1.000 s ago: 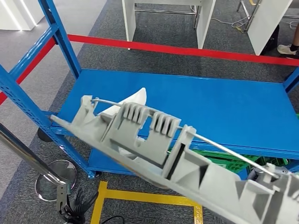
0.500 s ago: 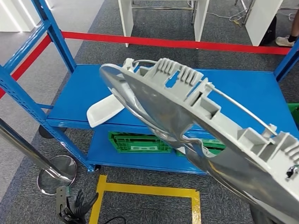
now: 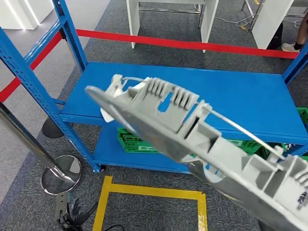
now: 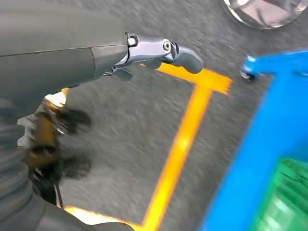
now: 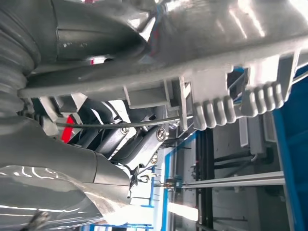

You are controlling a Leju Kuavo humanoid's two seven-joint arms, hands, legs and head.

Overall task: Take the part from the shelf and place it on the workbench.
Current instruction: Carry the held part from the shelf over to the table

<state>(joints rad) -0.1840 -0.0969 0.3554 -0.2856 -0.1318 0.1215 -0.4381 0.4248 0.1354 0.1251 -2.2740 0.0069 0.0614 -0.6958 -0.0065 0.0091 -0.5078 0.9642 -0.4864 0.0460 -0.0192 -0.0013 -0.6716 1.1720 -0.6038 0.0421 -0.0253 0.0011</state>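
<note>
The long grey plastic part (image 3: 203, 144) I am carrying runs in the head view from the middle left of the frame down to the lower right corner, lifted clear of the blue shelf (image 3: 225, 96) behind it. Its ribbed underside faces up, and a thin metal rod (image 3: 239, 129) runs along its upper edge. In the right wrist view my right hand (image 5: 120, 139) is clamped on the part (image 5: 225, 57), dark fingers (image 5: 145, 144) curled up against its ribbed edge and the thick grey thumb pressed on the smooth face.

A white piece (image 3: 105, 115) peeks out from under the part at the shelf's front edge. Green crates (image 3: 138, 143) sit on the shelf's lower level, centre frame. Yellow floor tape (image 3: 152, 191) marks a box on the grey carpet at the bottom of the frame. A chrome post with a round base (image 3: 59, 175) stands at lower left, and a red barrier strip (image 3: 188, 45) crosses the top.

My left hand (image 3: 74, 211) hangs at the lower left of the head view, fingers apart and holding nothing; in the left wrist view its fingers (image 4: 160, 50) stretch out straight above the carpet and tape (image 4: 178, 149).
</note>
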